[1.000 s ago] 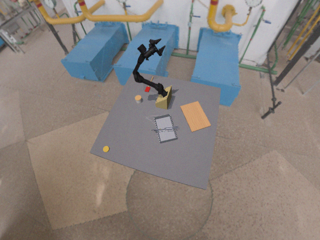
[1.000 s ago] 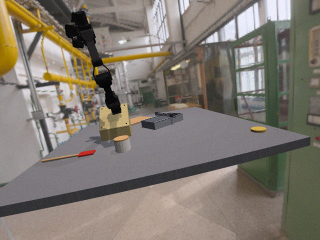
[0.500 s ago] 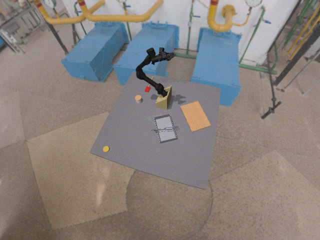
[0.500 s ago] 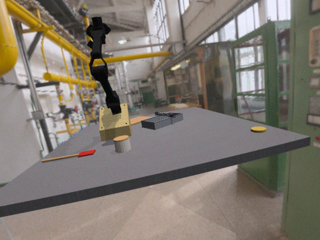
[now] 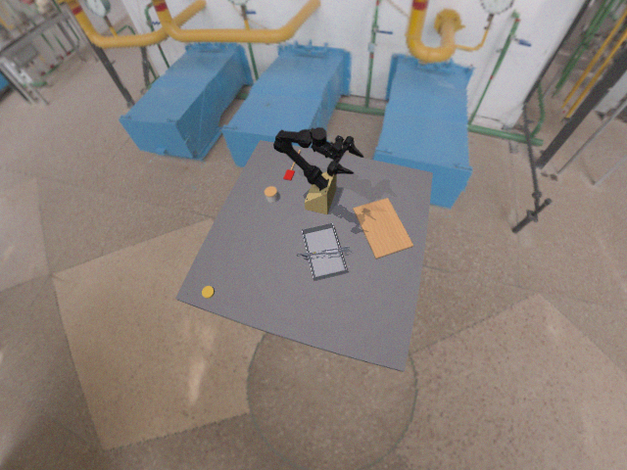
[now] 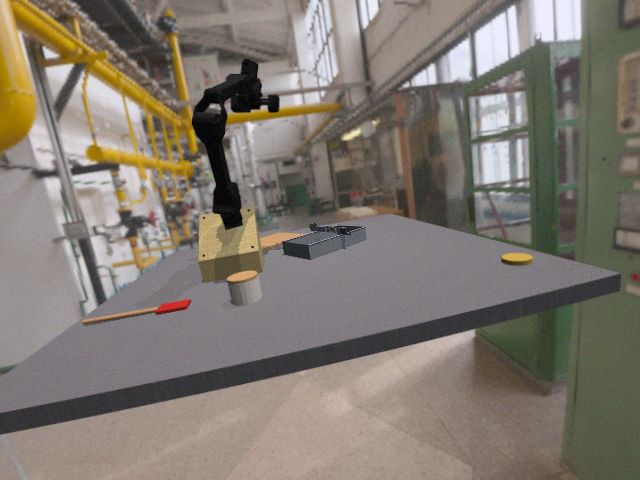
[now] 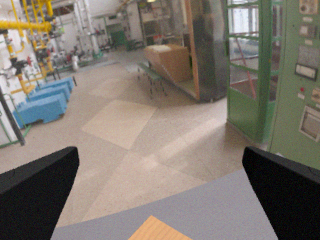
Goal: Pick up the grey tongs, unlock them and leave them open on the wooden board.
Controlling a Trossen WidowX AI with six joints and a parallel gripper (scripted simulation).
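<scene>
Spreading beneath everything else, the grey bench carries the arm's mount and the task's things. The black arm rises from a pale yellow, slanted block and bends over at the top, well above the bench. Its fingers stand wide open with nothing between them; in the wrist view one dark fingertip shows at either side, with a corner of the wooden board low in the middle.

That wooden board lies flat on the bench, apart from the roasting tin, which is shallow, rectangular and grey. Across the tin rest the grey tongs, their ends reaching past both long sides. They look closed, though they are too thin and small in the top view to be sure.

Near the block stands a pale grey cylinder with an orange-tan top. A red-bladed tool with a slim wooden handle lies flat near the cylinder. Smallest of all, a yellow disc lies near a corner of the bench, well apart from the tin.
</scene>
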